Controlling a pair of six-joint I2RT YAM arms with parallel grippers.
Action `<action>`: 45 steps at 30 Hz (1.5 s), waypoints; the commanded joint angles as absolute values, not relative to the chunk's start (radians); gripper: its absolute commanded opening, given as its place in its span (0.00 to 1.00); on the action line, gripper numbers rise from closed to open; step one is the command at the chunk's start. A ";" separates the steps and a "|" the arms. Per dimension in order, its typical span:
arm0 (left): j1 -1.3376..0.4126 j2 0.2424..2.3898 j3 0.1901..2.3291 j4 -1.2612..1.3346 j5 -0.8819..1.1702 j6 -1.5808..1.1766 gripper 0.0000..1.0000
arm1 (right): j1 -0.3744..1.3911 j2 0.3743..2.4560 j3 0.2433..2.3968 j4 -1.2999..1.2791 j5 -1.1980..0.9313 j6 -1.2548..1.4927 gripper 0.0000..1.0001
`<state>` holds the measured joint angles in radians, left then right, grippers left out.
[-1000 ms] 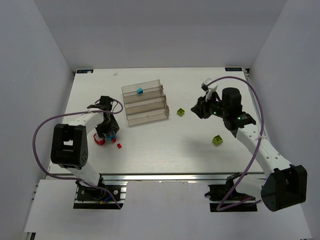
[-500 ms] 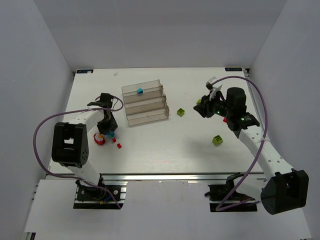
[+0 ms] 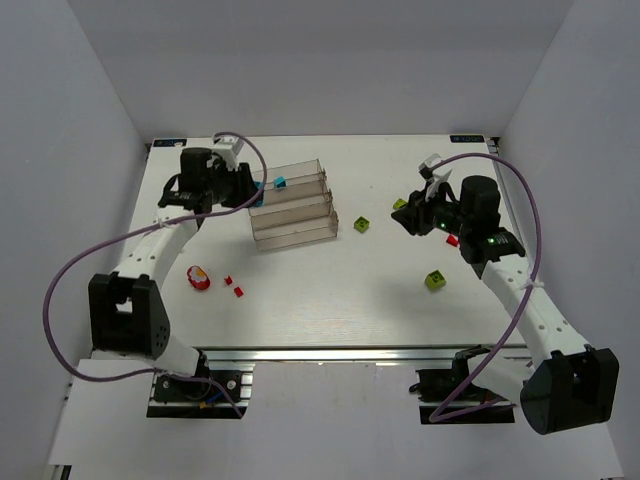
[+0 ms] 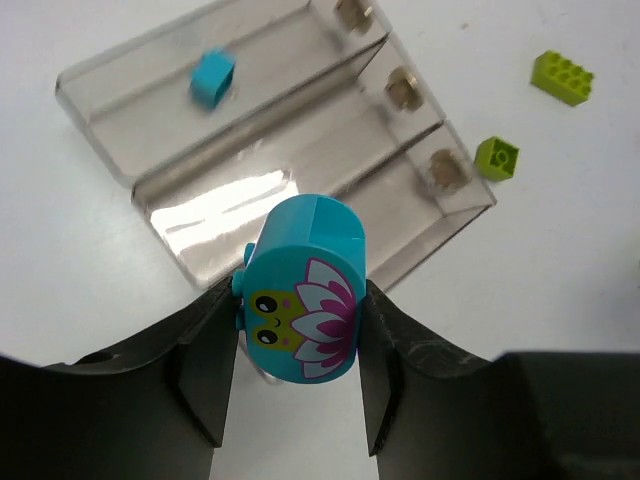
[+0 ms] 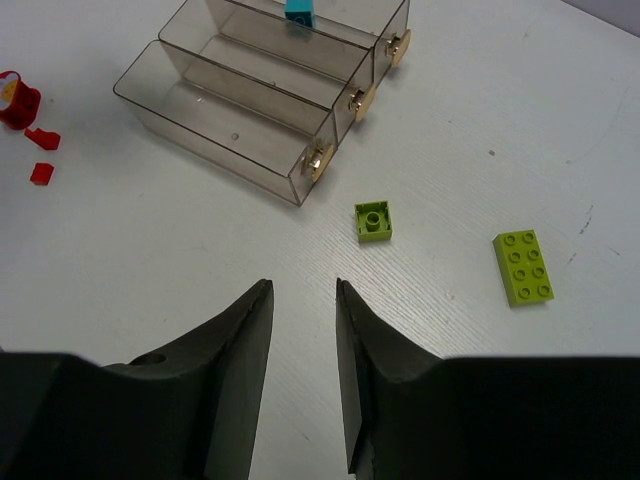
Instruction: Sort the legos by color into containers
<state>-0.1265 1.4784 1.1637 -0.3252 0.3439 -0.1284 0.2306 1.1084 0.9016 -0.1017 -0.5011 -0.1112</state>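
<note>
My left gripper (image 3: 246, 188) is shut on a cyan rounded brick (image 4: 310, 250) with a flower face printed on it. It holds the brick above the table at the left end of the clear three-trough rack (image 3: 295, 232), which also shows in the left wrist view (image 4: 150, 185). A small cyan brick (image 3: 281, 183) lies in the back trough. My right gripper (image 3: 408, 218) is open and empty over bare table, and a lime square brick (image 5: 373, 221) lies just ahead of its midpoint (image 5: 303, 285). Another lime brick (image 3: 435, 281) lies near the right arm.
A lime 2x4 brick (image 5: 526, 266) lies to the right of the square one. A red rounded brick (image 3: 198, 278) and two small red pieces (image 3: 239, 291) lie at the near left. A red piece (image 3: 452, 240) shows beside the right arm.
My left gripper has lifted the cyan rounded brick from beside the red pieces and carried it back to the rack's left end. My right gripper has shifted slightly to the right.
</note>
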 commanded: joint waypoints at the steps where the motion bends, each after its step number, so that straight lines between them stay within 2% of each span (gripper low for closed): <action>1: -0.129 1.581 1.300 -0.240 0.552 0.103 0.00 | 0.219 1.080 0.902 -0.067 -0.529 -0.103 0.37; 5: -0.138 1.803 1.503 -0.287 0.548 0.251 0.00 | 0.213 1.077 0.897 -0.063 -0.535 -0.101 0.37; 9: -0.138 1.928 1.664 -0.302 0.526 0.346 0.00 | 0.206 1.071 0.894 -0.058 -0.535 -0.101 0.37; 18: -0.138 2.037 1.720 -0.255 0.483 0.456 0.07 | 0.190 1.080 0.890 -0.057 -0.531 -0.109 0.37; 21: -0.147 2.060 1.727 -0.256 0.477 0.451 0.20 | 0.183 1.083 0.890 -0.057 -0.529 -0.109 0.37; 22: -0.147 2.065 1.729 -0.255 0.468 0.449 0.34 | 0.183 1.085 0.891 -0.057 -0.529 -0.110 0.37; 26: -0.147 2.088 1.744 -0.262 0.407 0.446 0.42 | 0.173 1.084 0.890 -0.057 -0.528 -0.112 0.37; 28: -0.156 2.097 1.756 -0.275 0.396 0.443 0.53 | 0.167 1.085 0.890 -0.057 -0.529 -0.112 0.38; 29: -0.156 2.095 1.764 -0.276 0.388 0.440 0.64 | 0.164 1.085 0.890 -0.055 -0.529 -0.112 0.38; 32: -0.156 2.094 1.773 -0.270 0.361 0.420 0.67 | 0.156 1.083 0.888 -0.057 -0.534 -0.112 0.38; 35: -0.156 2.080 1.782 -0.265 0.360 0.394 0.85 | 0.149 1.083 0.887 -0.054 -0.541 -0.112 0.39; 37: -0.156 2.074 1.792 -0.265 0.374 0.374 0.86 | 0.147 1.083 0.888 -0.054 -0.545 -0.112 0.41; 39: -0.156 2.057 1.796 -0.267 0.382 0.354 0.85 | 0.141 1.080 0.885 -0.054 -0.549 -0.115 0.42; 41: -0.156 2.039 1.801 -0.267 0.412 0.296 0.75 | 0.133 1.074 0.877 -0.048 -0.555 -0.129 0.45; 42: -0.156 2.014 1.802 -0.273 0.432 0.234 0.64 | 0.133 1.072 0.873 -0.041 -0.557 -0.136 0.47; 43: -0.144 1.994 1.793 -0.272 0.466 0.183 0.31 | 0.124 1.071 0.871 -0.037 -0.552 -0.144 0.54; 44: -0.132 1.974 1.773 -0.256 0.497 0.128 0.17 | 0.123 1.072 0.867 -0.035 -0.549 -0.162 0.60; 45: -0.132 1.920 1.747 -0.244 0.520 0.026 0.05 | 0.120 1.075 0.867 -0.035 -0.542 -0.170 0.74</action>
<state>-0.1459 2.0949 1.7576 -0.2760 0.4202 0.2344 0.1314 1.0939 0.8787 -0.0879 -0.5365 -0.1280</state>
